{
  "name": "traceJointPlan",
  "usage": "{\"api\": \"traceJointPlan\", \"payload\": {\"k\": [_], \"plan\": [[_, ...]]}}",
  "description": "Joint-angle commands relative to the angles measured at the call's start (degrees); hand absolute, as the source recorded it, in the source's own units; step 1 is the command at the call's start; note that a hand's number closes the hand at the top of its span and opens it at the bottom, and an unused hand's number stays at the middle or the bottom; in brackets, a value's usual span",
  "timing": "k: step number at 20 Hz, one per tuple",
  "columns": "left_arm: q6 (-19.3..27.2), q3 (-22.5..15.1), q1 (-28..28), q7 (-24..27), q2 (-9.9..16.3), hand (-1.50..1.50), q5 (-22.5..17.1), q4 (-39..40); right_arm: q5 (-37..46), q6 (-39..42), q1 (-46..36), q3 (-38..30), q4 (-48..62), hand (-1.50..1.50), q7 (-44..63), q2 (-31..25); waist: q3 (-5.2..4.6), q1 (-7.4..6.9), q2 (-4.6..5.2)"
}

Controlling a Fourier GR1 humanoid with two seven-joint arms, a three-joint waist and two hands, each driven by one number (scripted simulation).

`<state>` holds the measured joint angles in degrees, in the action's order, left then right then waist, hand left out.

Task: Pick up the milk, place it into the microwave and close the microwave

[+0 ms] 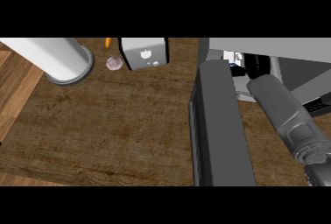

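Grey cylindrical forearm (284,113) beside slab-like microwave door (220,127)

Only one arm is really showing here, the right forearm (284,111). It's looking like a smooth, dark grey rounded tube with a blunt domed end. Lower down it's stepping into a ribbed collar (309,146) made of a few stacked lighter grey rings, and below that a darker, almost black blocky piece (319,174) is peeking in at the corner.
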<state>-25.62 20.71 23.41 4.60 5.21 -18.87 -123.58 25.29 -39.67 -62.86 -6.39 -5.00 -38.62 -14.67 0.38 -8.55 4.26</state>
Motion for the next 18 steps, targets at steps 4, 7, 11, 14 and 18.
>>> {"api": "traceJointPlan", "payload": {"k": [4, 7, 11, 14, 18], "plan": [[-3.1, -3.9, -0.1, 0.5, -0.4, -1.5, 0.6, 0.7, -3.5, 9.3, -0.6, -3.2, -0.8, -1.5, -3.7, 1.2, 0.01, 0.31, -0.51], [-3.6, -5.8, -0.6, 0.0, -0.5, -1.5, 1.7, 0.2, -5.2, 12.3, 0.6, -4.8, -1.1, -1.5, -6.1, 1.9, 0.06, 1.22, -0.67], [-4.5, -7.3, -1.8, 0.7, -0.8, -1.5, 2.5, 1.3, -8.0, 18.7, 1.2, -7.4, -1.1, -1.5, -8.0, 2.4, -0.07, 2.43, -1.27], [-4.5, -8.7, -1.8, -0.6, -1.0, -1.5, 2.5, 0.0, -10.0, 24.5, 2.5, -9.3, -0.7, -1.5, -9.4, 1.9, -0.08, 3.29, -1.84], [-5.1, -10.1, -3.1, -1.5, -0.7, -1.5, 2.3, 0.6, -12.1, 28.7, 5.6, -11.2, -0.5, -1.5, -12.3, 2.5, -0.09, 3.86, -1.94]]}}
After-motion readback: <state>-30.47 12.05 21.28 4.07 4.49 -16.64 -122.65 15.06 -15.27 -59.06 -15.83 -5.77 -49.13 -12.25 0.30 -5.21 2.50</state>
